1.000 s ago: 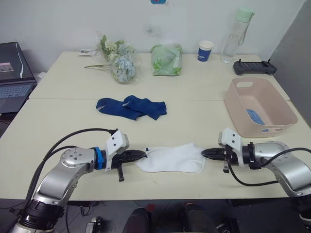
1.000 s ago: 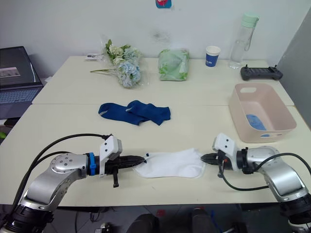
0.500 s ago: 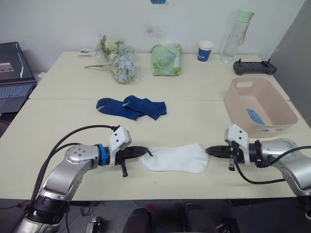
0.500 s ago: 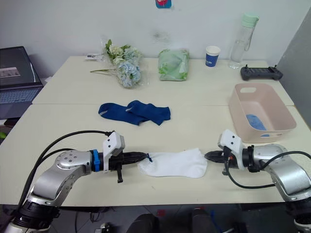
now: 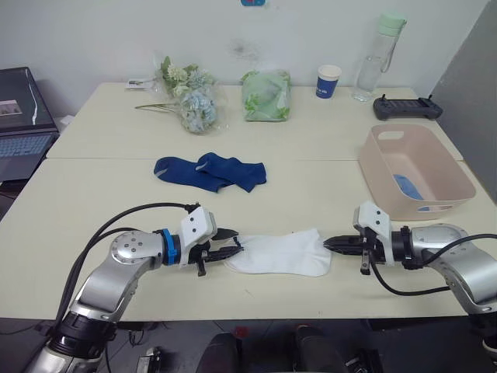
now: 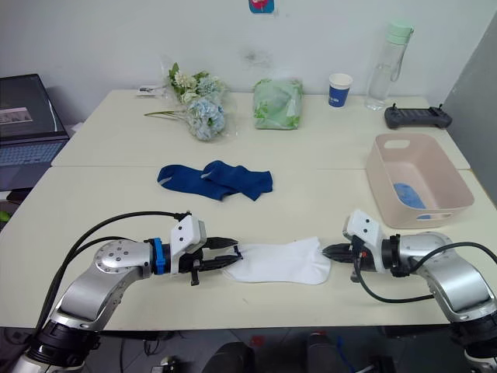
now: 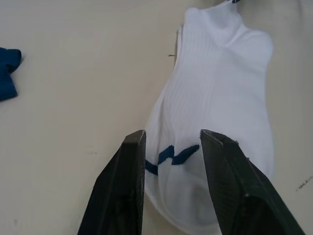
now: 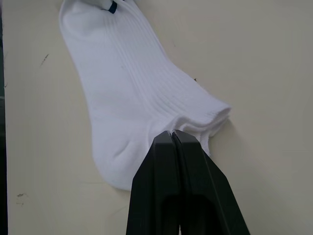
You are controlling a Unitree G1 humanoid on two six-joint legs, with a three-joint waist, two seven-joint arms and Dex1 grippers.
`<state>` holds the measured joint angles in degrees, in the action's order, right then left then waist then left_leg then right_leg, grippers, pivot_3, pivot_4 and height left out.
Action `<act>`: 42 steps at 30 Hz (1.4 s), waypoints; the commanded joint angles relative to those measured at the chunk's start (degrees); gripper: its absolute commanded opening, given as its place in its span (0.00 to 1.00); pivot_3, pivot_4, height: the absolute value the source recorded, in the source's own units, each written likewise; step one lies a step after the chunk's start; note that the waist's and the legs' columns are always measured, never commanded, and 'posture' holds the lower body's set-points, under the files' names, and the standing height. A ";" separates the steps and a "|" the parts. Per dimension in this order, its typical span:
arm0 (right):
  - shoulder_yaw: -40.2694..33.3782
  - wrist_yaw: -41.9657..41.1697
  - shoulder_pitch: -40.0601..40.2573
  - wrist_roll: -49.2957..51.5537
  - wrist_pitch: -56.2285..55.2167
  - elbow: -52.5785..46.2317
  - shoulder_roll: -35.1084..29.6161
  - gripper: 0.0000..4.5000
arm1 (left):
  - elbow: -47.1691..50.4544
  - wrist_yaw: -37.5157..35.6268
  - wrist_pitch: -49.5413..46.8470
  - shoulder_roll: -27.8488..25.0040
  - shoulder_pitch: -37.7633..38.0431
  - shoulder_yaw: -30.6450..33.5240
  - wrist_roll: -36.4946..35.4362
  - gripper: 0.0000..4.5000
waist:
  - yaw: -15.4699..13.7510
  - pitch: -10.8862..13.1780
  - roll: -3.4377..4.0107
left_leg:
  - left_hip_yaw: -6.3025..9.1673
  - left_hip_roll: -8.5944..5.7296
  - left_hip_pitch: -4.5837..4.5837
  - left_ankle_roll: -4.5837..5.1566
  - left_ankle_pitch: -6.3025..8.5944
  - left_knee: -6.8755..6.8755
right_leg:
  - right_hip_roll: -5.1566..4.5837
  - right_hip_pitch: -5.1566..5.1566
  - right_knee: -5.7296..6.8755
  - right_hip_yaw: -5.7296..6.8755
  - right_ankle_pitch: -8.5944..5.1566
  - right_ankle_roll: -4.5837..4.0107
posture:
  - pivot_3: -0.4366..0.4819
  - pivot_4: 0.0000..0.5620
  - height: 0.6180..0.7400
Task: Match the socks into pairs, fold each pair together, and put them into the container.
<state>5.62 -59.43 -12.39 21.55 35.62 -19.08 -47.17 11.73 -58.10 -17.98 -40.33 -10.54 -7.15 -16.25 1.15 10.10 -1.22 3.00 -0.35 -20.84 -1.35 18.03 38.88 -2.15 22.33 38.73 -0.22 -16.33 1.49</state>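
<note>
White socks (image 5: 279, 252) with a small dark blue mark lie flat near the table's front edge, apparently two stacked. My left gripper (image 7: 171, 137) stands open, its fingers either side of their toe end. The cuff end is pinched in my right gripper (image 8: 171, 132), which is shut on it. Two navy blue socks (image 5: 210, 171) lie overlapped farther back, in the middle of the table. On the right stands the pale pink container (image 5: 365, 159), with light blue fabric (image 5: 405, 186) on its bottom.
Along the far edge are a bunch of flowers (image 5: 190, 97), a green plastic bag (image 5: 266, 95), a blue-and-white paper cup (image 5: 328, 81), a clear bottle (image 5: 377, 58) and a black controller (image 5: 406, 107). A laptop (image 5: 23, 116) sits at far left.
The white socks were shifted a little to the right with both grippers at their ends. My left gripper has since opened at the toe end; my right gripper stays shut.
</note>
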 commanded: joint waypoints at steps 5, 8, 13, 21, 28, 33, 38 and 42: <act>-0.62 0.52 -0.41 0.74 0.12 -2.04 0.01 0.00 | -2.16 -0.95 4.40 0.16 -1.04 -1.10 2.72 0.12 | 0.00 0.00 0.00 | 0.00 0.00 0.00 0.00 0.00 0.00 | 0.00 0.00 0.00 0.01 0.00 0.00 | 0.48 0.27 1.00; -0.63 0.70 -0.43 0.80 0.18 -2.07 0.03 0.00 | -1.76 -1.31 4.32 0.38 -0.93 -1.28 2.20 0.01 | 0.01 0.00 0.00 | 0.00 0.00 0.00 0.00 0.00 0.00 | 0.00 0.00 0.00 0.01 0.00 0.00 | 0.48 0.27 1.00; -0.76 0.87 -0.42 1.23 0.68 -2.39 0.07 0.00 | -0.84 -2.47 2.86 -0.30 -0.52 -0.43 0.83 0.01 | 0.01 0.00 0.00 | 0.00 0.00 0.00 0.00 0.00 0.00 | 0.00 0.00 0.00 0.01 0.00 0.00 | 0.48 0.27 1.00; -0.56 1.28 -0.52 2.29 1.99 -3.15 1.10 0.00 | -2.52 -1.77 0.78 -1.68 -2.59 0.67 1.40 0.01 | 0.03 0.00 0.00 | 0.01 0.00 0.00 0.00 0.00 0.00 | 0.01 0.00 0.00 0.02 0.00 0.00 | 0.48 0.27 1.00; -0.15 2.31 -0.61 0.59 0.98 -2.00 0.93 0.00 | -2.58 -1.39 -0.02 -0.91 -2.69 0.16 1.26 0.01 | 0.02 0.00 0.00 | 0.02 0.00 -0.01 0.00 0.00 0.00 | 0.01 0.00 0.01 0.03 0.00 0.00 | 0.48 0.27 1.00; -1.45 2.88 -0.72 -1.56 -2.07 -0.19 0.30 0.21 | -3.04 -1.03 1.06 -1.40 -2.92 0.54 2.30 0.28 | 0.03 0.00 0.00 | 0.02 0.00 0.00 0.00 0.00 0.00 | 0.01 0.00 0.01 0.04 0.00 0.00 | 0.48 0.27 1.00; -5.58 3.26 -2.04 -0.13 -4.45 1.18 0.71 0.60 | -1.95 0.70 1.77 -0.30 -4.53 3.49 0.66 0.63 | 0.02 0.00 0.00 | 0.00 -0.01 -0.01 0.00 0.00 0.00 | 0.00 0.00 0.01 0.02 0.00 0.00 | 0.48 0.27 1.00; -6.18 4.64 -4.95 3.85 -2.17 -1.50 4.65 0.68 | 0.21 0.25 1.81 0.95 -6.02 4.50 -1.81 0.76 | 0.27 0.00 0.00 | 0.01 0.01 0.00 0.00 0.00 0.01 | 0.01 0.00 0.03 0.02 0.00 0.00 | 0.48 0.27 1.00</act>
<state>0.12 -55.12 -16.73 23.53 33.34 -17.80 -43.11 9.45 -57.98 -16.97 -39.88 -16.16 -4.00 -16.46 1.42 10.10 -1.22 3.01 -0.34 -20.83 -1.35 18.02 38.89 -2.14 22.34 38.78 -0.20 -16.33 1.49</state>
